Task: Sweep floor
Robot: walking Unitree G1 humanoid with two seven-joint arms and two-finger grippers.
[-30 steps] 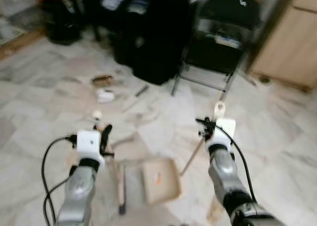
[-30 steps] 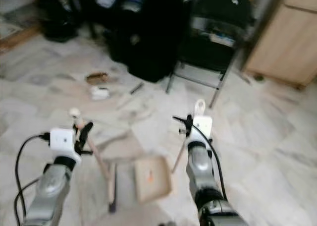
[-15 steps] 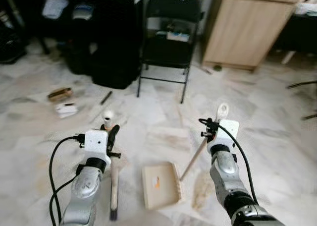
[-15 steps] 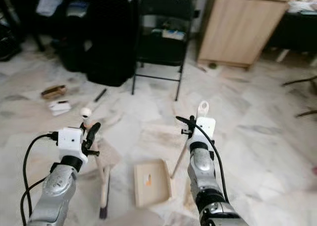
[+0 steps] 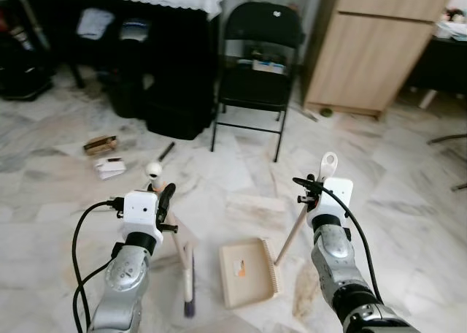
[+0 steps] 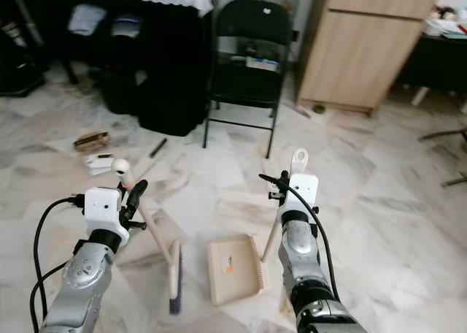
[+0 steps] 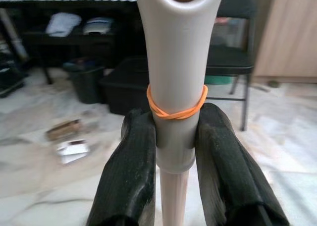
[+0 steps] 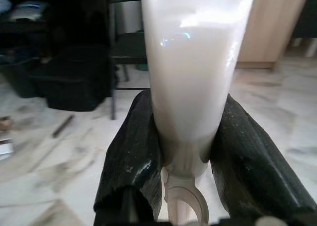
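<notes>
L fingers pinch the broom handle just under its orange rubber band; left gripper holds it tilted, broom head down on the marble floor. R fingers clamp the dustpan handle; right gripper holds it, dustpan flat on floor just beside the broom head. Litter lies well apart, fwd-left near the folding chair. Step, imo: tools in hand, sweep not begun. Next: walk to litter, pan beside it, drag broom toward pan.
</notes>
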